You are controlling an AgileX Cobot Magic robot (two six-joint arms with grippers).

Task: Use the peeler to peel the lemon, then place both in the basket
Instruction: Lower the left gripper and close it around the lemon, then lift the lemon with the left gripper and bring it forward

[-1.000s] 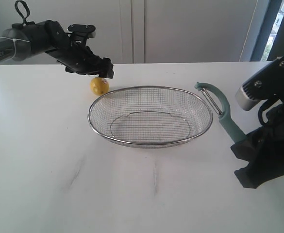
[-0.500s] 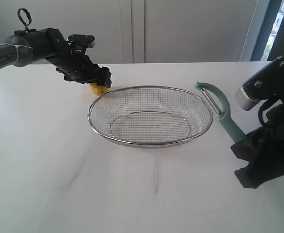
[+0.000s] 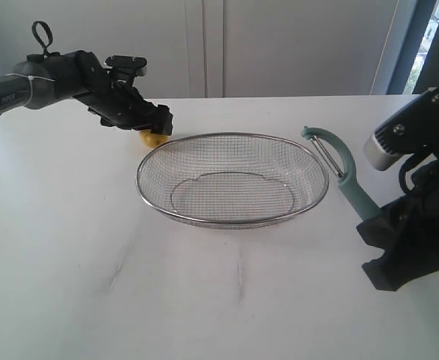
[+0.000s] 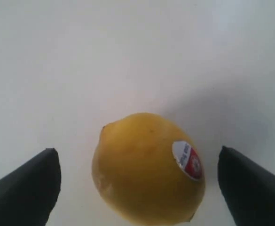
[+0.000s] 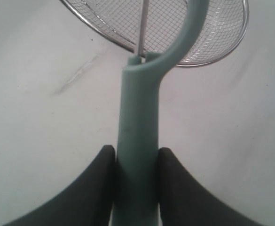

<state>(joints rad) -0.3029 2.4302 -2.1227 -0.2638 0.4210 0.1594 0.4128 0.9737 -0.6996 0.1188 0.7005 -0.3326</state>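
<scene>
- basket [image 3: 139, 181] sits on the white table [image 3: 69, 262], nothing in it
- lemon [image 3: 154, 139] is on the table just outside the basket's far-left rim, mostly hidden under the arm in the exterior view
- left gripper [image 3: 156, 121] is down over the lemon, on that same far-left side of the basket
- left wrist view: lemon [image 4: 146, 169] lies between the two dark fingers [image 4: 29, 188], jaws spread wide, a gap of bare table on each side (no contact that I can see)
- sticker [image 4: 188, 160], red and white, faces up on the lemon
- right gripper [image 3: 377, 225] is off the basket's right side, well above the table
- its jaws are clamped on the lower handle of the peeler [image 3: 348, 184]
- right wrist view: right gripper [image 5: 136, 162] has both pads pressed against the teal handle of the peeler [image 5: 137, 108]
- peeler stands roughly upright, leaning toward the basket, hooked head at top just beside the right rim
- can't tell if the head touches the rim
- thin metal blade [image 3: 329, 157] runs along the head
- right wrist view: the basket's mesh [image 5: 217, 28] shows behind the peeler's head
</scene>
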